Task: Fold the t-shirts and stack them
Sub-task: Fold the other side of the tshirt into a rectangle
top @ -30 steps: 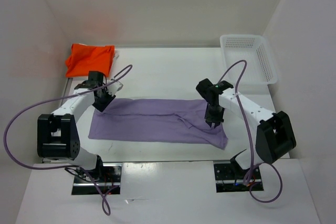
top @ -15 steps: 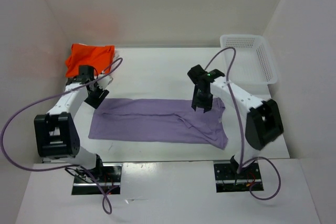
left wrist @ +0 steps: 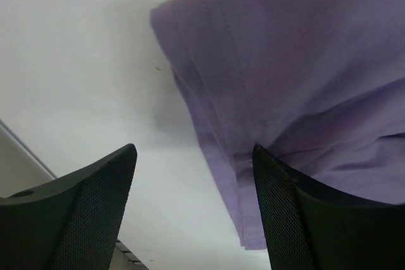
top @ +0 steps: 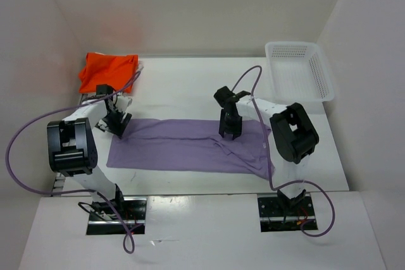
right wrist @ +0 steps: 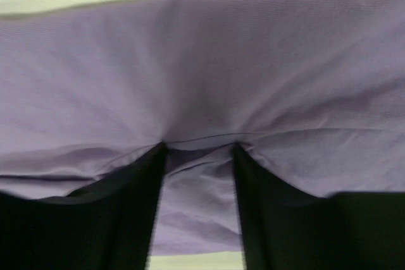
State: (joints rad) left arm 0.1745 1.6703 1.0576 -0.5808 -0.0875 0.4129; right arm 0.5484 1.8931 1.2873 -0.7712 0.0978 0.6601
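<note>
Jaws on both arms stand parted, and neither grips anything. Nearest the arm bases, the lavender t-shirt [top: 183,147] lies flat on the white table [top: 190,86]. It is folded into a long band running left to right across the near half, and its near right corner droops a little toward the table's edge. A crease crosses the cloth right of the middle.

At the band's far left corner sits the left gripper [left wrist: 193,153], its jaws wide. In the left wrist view its dark fingers [left wrist: 95,213] straddle the shirt's end edge, one before bare table, the other before purple cloth. The layered hem runs between them, untouched.

Along the far edge, right of centre, the right gripper [right wrist: 199,148] points down at the shirt. Its jaws are narrower than the left's yet clearly apart. The fingertips rest against the fabric, where small wrinkles gather, and a loose strip of cloth shows between the fingers. It is not pinched.

Farther back, the orange t-shirt [top: 107,71] sits bunched in the far left corner, well apart from the lavender one. A white perforated basket [top: 326,80] stands in the far right corner against the wall.
</note>
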